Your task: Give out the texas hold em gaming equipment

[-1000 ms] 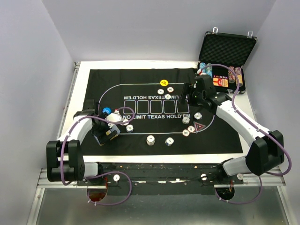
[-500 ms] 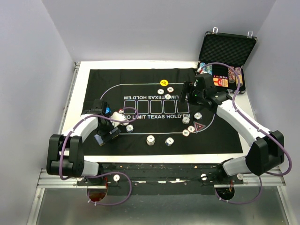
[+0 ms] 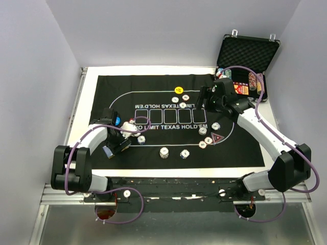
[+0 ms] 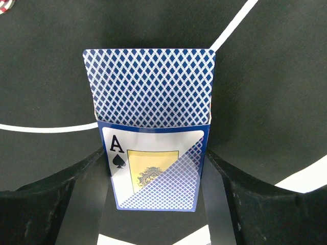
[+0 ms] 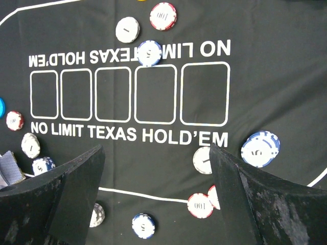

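The deck box [image 4: 153, 176], its face printed with an ace of spades, sits between the fingers [image 4: 84, 199] of the left claw [image 4: 153, 163]. The claw is closed on the box's two long sides. A stack of blue-backed playing cards [image 4: 150, 87] sticks out of the open mouth, past the fingertips, so about half their length is unsupported.

The box is probably light, thin card that would dent under a hard squeeze. The cards look glossy and slick. They are loose in the box and could slide out if the mouth tips downward. The present hold, low on the box where the deck fills it, seems the sound one. Pinching the bare cards would likely fan or bend them.

Beneath the claw and beyond its tips lies the black felt mat [image 4: 51, 76], with a white curved line running out on either side of the box.

The right claw [image 5: 156, 150] hangs wide open with nothing between its fingers. Poker chips lie scattered on the mat under it. A blue-and-white chip [image 5: 260, 149] is just outside its right finger, and a red chip [image 5: 163, 16] lies well beyond its tips.

In the overhead view, a yellow button disc [image 3: 178, 90] lies off that claw's left side. The open chip case [image 3: 249, 56] stands beyond it at the far corner of the desk [image 3: 153, 70].
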{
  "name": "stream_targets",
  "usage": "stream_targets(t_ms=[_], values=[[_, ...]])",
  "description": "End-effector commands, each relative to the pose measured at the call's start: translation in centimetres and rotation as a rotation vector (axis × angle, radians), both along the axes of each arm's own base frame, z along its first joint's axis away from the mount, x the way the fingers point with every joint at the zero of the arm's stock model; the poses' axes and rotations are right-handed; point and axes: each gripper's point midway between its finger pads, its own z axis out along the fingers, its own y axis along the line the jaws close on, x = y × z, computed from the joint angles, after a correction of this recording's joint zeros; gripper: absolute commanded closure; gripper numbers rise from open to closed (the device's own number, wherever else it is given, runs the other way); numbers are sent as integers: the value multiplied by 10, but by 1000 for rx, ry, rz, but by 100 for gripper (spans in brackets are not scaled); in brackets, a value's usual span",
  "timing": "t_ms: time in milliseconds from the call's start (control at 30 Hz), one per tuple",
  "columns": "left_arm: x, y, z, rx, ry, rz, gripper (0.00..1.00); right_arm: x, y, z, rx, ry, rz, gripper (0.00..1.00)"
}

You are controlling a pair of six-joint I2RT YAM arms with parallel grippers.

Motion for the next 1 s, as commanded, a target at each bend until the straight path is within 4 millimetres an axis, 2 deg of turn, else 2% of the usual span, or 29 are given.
stream_targets(t_ms=[0,33,200,300,400,567,600,767,967], values=[[0,-6,16,-33,-42,-30,37,-6,12,6,37,13,50,9],[1,-10,28,-54,-56,-41,36,-6,15,4,50,20,60,7],[-5,-28,80,-146,-69,-77,39,-21,60,1,246,75,212,2],[-11,-40,108,-202,-78,-122,38,-40,95,1,355,116,320,0],[-16,-52,125,-213,-88,-170,39,-61,133,5,461,148,429,0],[-21,-76,143,-235,-111,-235,41,-96,182,18,622,196,583,0],[-21,-79,146,-244,-111,-240,41,-101,191,27,655,176,618,0],[-19,-92,156,-250,-120,-270,42,-117,211,41,728,183,680,0],[-17,-103,164,-245,-137,-297,44,-131,233,30,744,231,723,0]])
